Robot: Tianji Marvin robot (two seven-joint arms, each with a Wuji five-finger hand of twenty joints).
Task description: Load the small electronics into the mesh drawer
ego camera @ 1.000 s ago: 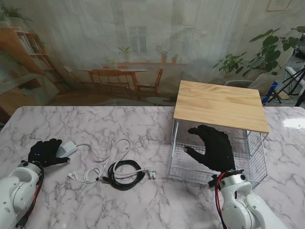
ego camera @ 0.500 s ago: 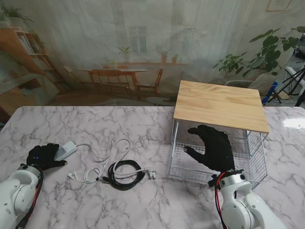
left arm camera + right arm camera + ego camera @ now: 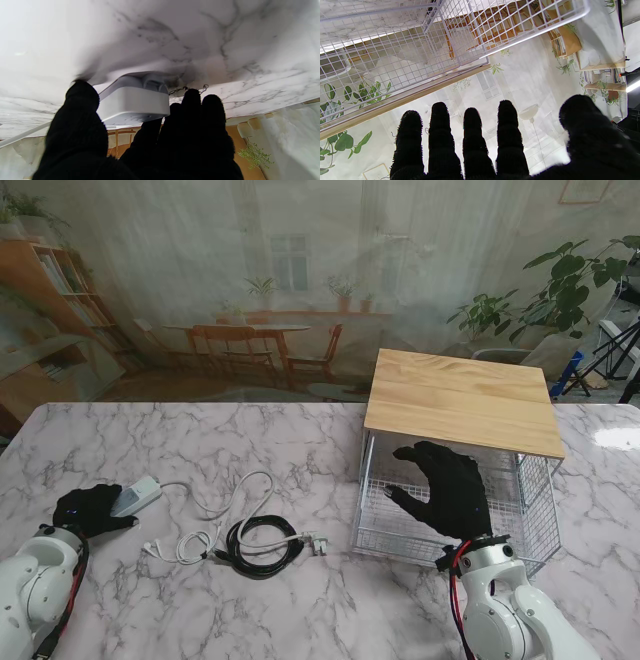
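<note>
At the far left, the left hand (image 3: 92, 509) has its fingers (image 3: 197, 117) closed around the near end of a white charger block (image 3: 136, 495), thumb on one side and the other fingers on the opposite side, as the left wrist view shows. The block's white cable (image 3: 232, 498) trails away from the fingertips across the marble surface (image 3: 250, 610). Just beyond it lies a coiled black cable (image 3: 262, 544) with a small plug (image 3: 319, 546). Farther right, the right hand (image 3: 448, 488) hovers over the open mesh drawer (image 3: 385, 532), fingers (image 3: 440, 130) spread and holding nothing. The drawer sits under a wooden top (image 3: 463, 400).
</note>
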